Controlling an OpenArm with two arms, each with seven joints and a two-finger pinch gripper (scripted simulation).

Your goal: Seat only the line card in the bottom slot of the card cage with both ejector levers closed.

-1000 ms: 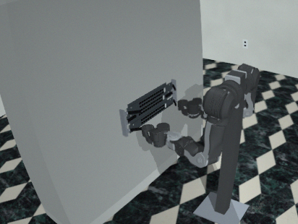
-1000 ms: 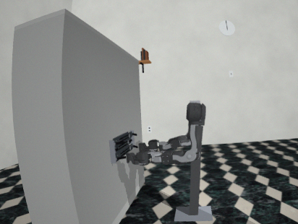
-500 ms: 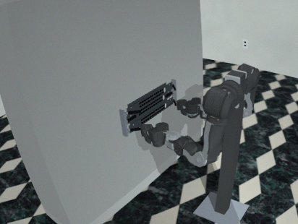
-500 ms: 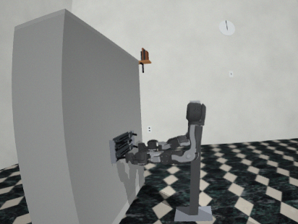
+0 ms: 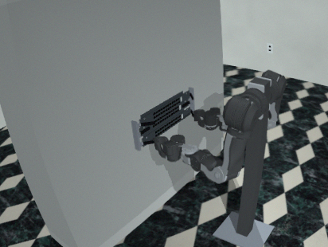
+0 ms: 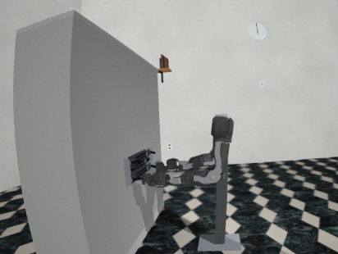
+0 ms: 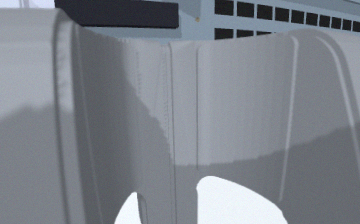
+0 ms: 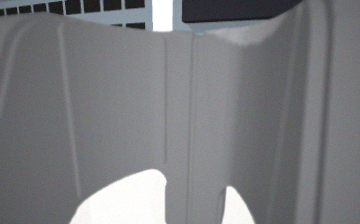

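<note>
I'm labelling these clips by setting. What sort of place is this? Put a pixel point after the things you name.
Probably an equipment or lab room, though the pictures don't settle it: a slotted card cage (image 5: 136, 135) (image 6: 128, 172) on a big grey block (image 5: 99, 80) (image 6: 45, 123), a checkered floor (image 5: 208, 207) (image 6: 287, 205), and a wall clock (image 6: 258, 32).

Pale walls (one with a clock (image 6: 258, 31)) above checkered floor (image 5: 299, 175) (image 6: 283, 209).

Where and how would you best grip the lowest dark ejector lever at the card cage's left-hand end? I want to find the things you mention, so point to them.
Probably by the outer end of the lowest lever (image 5: 148, 142), straight from the front: it reads as a slim bar jutting out beyond the end bracket (image 5: 136, 135) (image 6: 128, 172). The left hand (image 5: 157, 140) (image 6: 144, 179) (image 7: 170, 45) is shut and would need opening first.
</note>
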